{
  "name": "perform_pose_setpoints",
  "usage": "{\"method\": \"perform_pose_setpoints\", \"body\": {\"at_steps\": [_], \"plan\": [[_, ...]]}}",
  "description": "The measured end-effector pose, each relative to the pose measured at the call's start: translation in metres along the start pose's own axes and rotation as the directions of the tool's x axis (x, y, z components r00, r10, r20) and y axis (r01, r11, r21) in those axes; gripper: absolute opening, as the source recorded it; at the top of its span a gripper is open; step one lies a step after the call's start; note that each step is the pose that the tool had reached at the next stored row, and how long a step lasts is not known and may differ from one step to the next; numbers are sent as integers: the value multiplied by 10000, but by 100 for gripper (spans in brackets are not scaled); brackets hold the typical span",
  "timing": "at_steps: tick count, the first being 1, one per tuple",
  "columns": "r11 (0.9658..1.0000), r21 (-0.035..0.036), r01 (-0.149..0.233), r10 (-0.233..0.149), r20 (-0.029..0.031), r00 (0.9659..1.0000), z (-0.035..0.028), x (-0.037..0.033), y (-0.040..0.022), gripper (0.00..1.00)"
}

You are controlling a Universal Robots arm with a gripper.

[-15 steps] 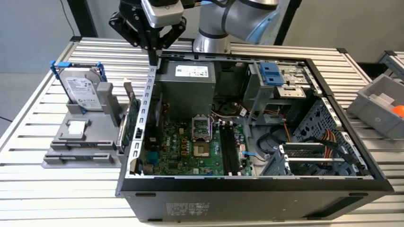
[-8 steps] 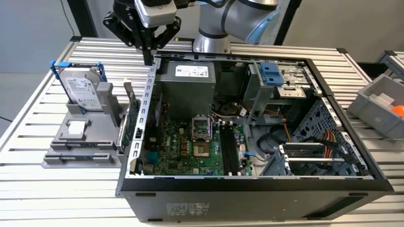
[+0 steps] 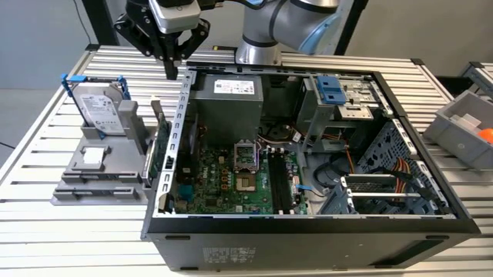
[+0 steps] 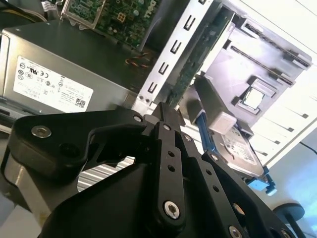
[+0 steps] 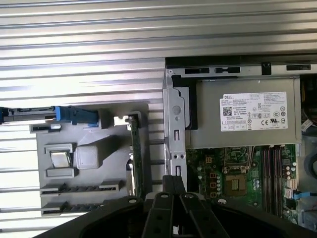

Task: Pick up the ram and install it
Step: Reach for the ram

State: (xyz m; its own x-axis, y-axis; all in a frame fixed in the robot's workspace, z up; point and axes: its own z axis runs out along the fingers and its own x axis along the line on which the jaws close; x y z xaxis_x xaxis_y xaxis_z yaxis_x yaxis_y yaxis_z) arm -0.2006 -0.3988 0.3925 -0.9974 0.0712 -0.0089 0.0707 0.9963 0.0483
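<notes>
The ram (image 3: 159, 144) is a thin dark stick standing on its long edge in a low, long slot at the front of the grey holder (image 3: 100, 179), beside the open computer case (image 3: 308, 225). It also appears in the first wrist view as ram (image 5: 134, 158) and in the second as ram (image 4: 190, 69). My gripper (image 3: 171, 69) hangs shut and empty above the table, by the case's back corner. Both wrist views show the gripper (image 5: 173, 181) (image 4: 166, 111) with its fingers pressed together. The black memory slots (image 3: 277, 182) (image 5: 270, 178) lie on the motherboard inside the case.
A silver hard drive (image 3: 100, 109) with blue clips stands in the same holder. The power supply (image 3: 227, 104) fills the case's back part, and drive bays and cables sit on the exterior view's right. A grey bin (image 3: 462, 124) stands at the table's edge, on the exterior view's far right.
</notes>
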Motion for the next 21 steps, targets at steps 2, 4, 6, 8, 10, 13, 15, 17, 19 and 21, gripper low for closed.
{"method": "perform_pose_setpoints", "body": {"at_steps": [2, 4, 6, 8, 10, 13, 15, 17, 19, 21], "plan": [[10000, 0, 0, 0, 0, 10000, 0, 45, -3, 0], [10000, 0, 0, 0, 0, 10000, -1, 89, -6, 0], [10000, -1, 0, 0, 0, 10000, -1, 128, -9, 0], [10000, 0, 0, 0, 0, 10000, -2, 166, -12, 0], [10000, 0, 0, 0, 0, 10000, -2, 204, -14, 0], [10000, 0, -1, 1, 0, 10000, -3, 263, -19, 0], [10000, 0, 0, 0, 0, 10000, -4, 302, -22, 0], [10000, 0, 1, -1, 0, 10000, -4, 343, -24, 0], [10000, -1, 0, 0, 0, 10000, -4, 384, -27, 0], [10000, 0, 0, 0, -1, 10000, -6, 432, -30, 0]]}}
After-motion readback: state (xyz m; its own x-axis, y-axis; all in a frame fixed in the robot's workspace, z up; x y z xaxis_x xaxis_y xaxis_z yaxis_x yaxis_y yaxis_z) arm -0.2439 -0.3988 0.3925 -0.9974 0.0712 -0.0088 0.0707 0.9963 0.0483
